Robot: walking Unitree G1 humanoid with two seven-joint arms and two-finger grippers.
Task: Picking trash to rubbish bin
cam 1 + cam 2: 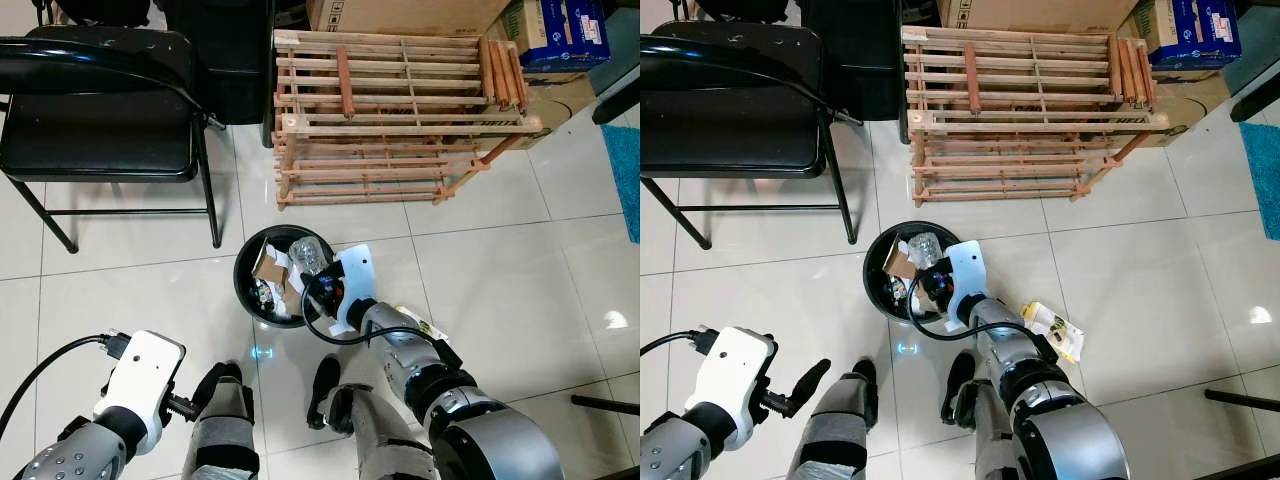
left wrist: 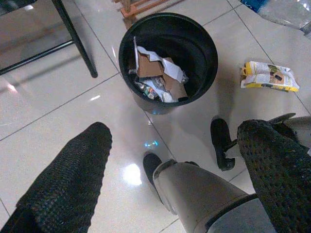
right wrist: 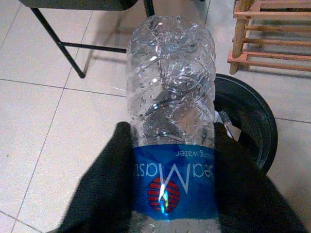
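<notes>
A clear crushed plastic water bottle (image 3: 170, 82) with a blue label is held between the two black fingers (image 3: 104, 189) of my right gripper (image 1: 318, 282), which is shut on it. The bottle (image 1: 309, 256) hangs over the right rim of the round black rubbish bin (image 1: 241, 282), which holds cardboard scraps and paper. A yellow snack wrapper (image 1: 1052, 328) lies on the tiles to the right of the bin, beside my right arm. My left gripper (image 2: 170, 179) hovers low at the near left, open, with nothing between its fingers (image 2: 68, 184).
A black folding chair (image 1: 100, 110) stands at the back left. A wooden slatted rack (image 1: 400, 120) lies behind the bin, with cardboard boxes (image 1: 400, 12) beyond it. A blue mat (image 1: 627, 170) shows at the right edge. My own feet (image 1: 322, 390) stand just short of the bin.
</notes>
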